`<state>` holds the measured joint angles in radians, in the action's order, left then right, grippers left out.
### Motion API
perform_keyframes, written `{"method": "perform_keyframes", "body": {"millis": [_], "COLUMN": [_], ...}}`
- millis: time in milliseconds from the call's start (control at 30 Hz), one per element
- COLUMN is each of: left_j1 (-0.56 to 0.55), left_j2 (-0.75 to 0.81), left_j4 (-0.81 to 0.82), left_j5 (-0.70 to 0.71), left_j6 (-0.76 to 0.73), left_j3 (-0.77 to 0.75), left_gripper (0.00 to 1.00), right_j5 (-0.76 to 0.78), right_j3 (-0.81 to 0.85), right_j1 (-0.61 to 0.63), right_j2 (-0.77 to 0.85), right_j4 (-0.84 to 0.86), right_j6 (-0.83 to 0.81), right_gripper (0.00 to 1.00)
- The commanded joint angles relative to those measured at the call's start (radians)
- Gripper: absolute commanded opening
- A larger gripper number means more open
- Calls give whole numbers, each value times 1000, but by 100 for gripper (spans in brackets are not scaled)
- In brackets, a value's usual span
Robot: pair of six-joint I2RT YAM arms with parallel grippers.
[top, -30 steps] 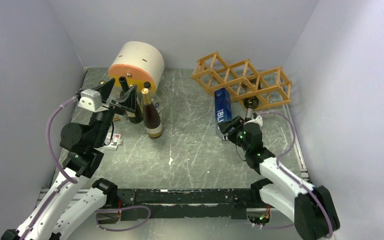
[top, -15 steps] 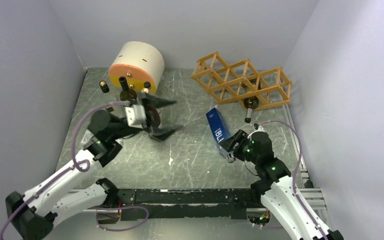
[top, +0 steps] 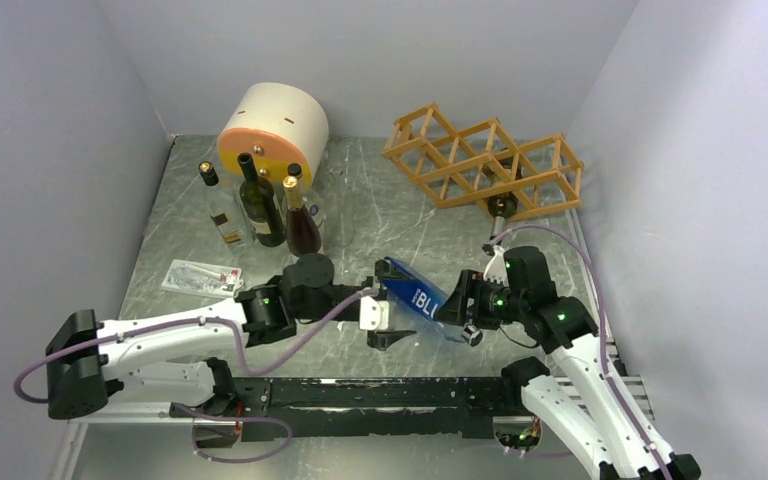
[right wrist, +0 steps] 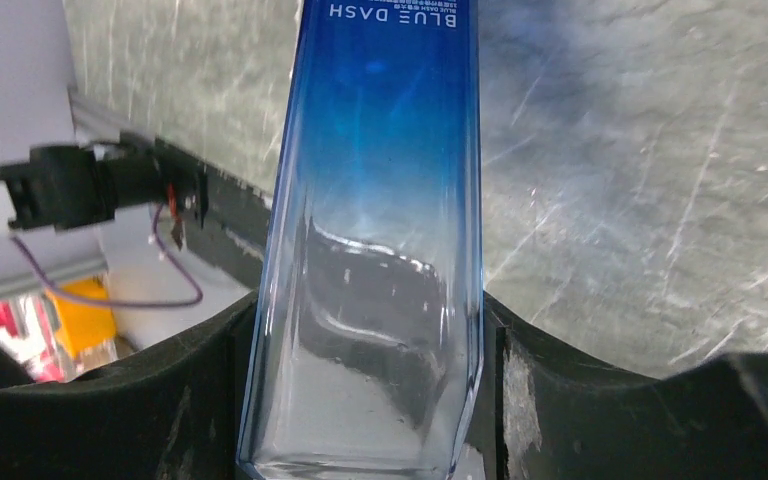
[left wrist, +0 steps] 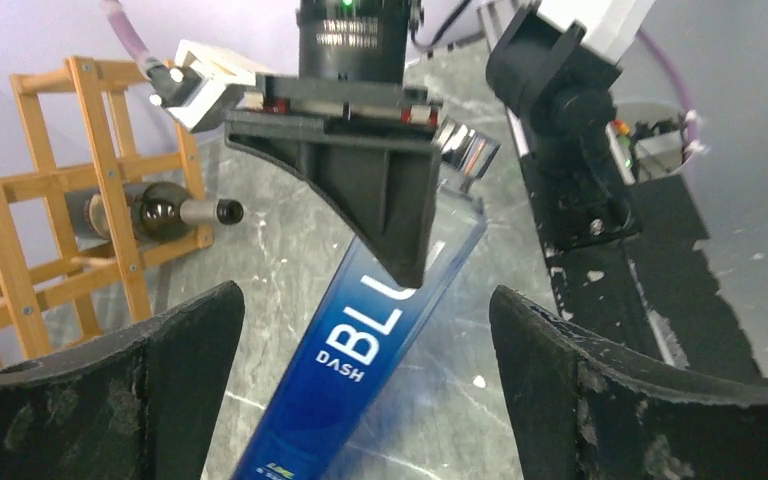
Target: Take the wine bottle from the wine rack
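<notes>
at mid-table, left arm (top: 160,335) stretches low toward blue bottle (top: 412,295) in right pincer (top: 460,308).

Your table (top: 380,200): grey-green marbled top, scuffed. Far right corner: wine rack (top: 480,165) resting on it, near right wall. Far left: cream and orange cylinder (top: 272,125), orange face toward arms. Just in front of cylinder, you have four upright bottles close together: clear bottle (top: 222,210), dark green bottle (top: 262,208), brown bottle (top: 302,225), another clear bottle behind the brown one. Flat clear packet (top: 200,275) near left edge. White speck (top: 341,323) mid-table, toward near edge.
</notes>
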<state>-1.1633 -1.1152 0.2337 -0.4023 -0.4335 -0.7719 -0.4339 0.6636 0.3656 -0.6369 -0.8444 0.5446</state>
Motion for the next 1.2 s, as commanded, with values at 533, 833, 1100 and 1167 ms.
{"method": "perform_keyframes", "body": {"millis": [533, 833, 1100, 1167], "left_j1": [-84, -84, -73, -59], "left_j2": [-320, -359, -230, -206], "left_j4": [-60, -85, 41, 49], "left_j5": [215, 337, 395, 401], "left_j6": [-164, -112, -23, 23], "left_j3": [-21, -93, -41, -47], "left_gripper": [96, 27, 7, 7], "right_j5": [-340, -258, 29, 84], "right_j3": [101, 148, 259, 292], "right_j1": [0, -1, 0, 0], "right_j2": [31, 71, 105, 108], "right_j4": [-37, -105, -114, -96], "right_j6": [-193, -195, -92, -65], "right_gripper": [0, 22, 83, 94]}}
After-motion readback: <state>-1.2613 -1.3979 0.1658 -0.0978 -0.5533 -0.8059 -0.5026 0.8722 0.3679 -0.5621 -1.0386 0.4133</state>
